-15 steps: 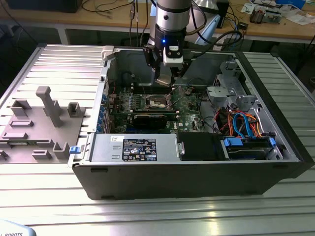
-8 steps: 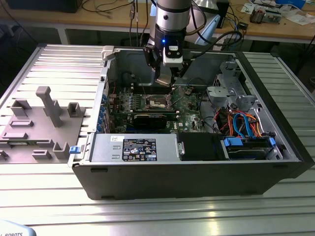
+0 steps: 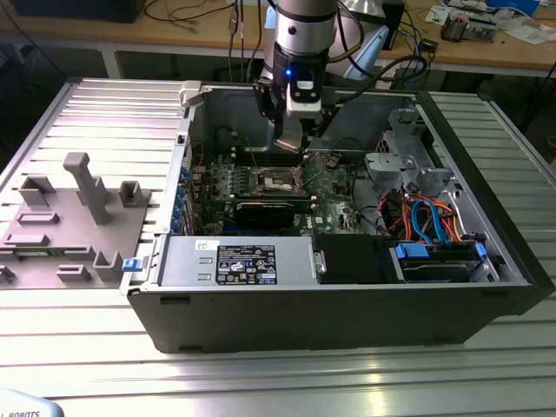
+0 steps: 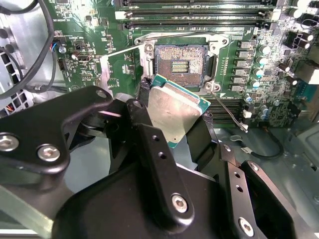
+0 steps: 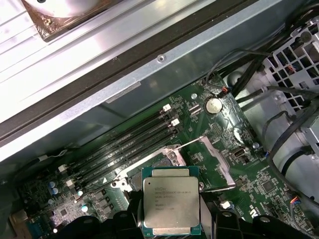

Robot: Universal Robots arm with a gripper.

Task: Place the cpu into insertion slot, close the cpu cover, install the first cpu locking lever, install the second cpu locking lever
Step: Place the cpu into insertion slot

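Gripper (image 4: 172, 127) clamped on the cpu (image 4: 175, 110) near the insertion slot (image 4: 180, 62), I judge it needs lowering flat and square to that slot.

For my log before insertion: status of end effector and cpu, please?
End effector shut on cpu, not yet in insertion slot. Slot uncovered, cpu cover raised. No obstruction seen.

Bright, even overhead light. Glare streaks the ribbed metal table (image 3: 373, 369) in the exterior view. The cpu (image 4: 174, 112) top gleams, and the computer case (image 3: 304, 313) interior lies shadowed.
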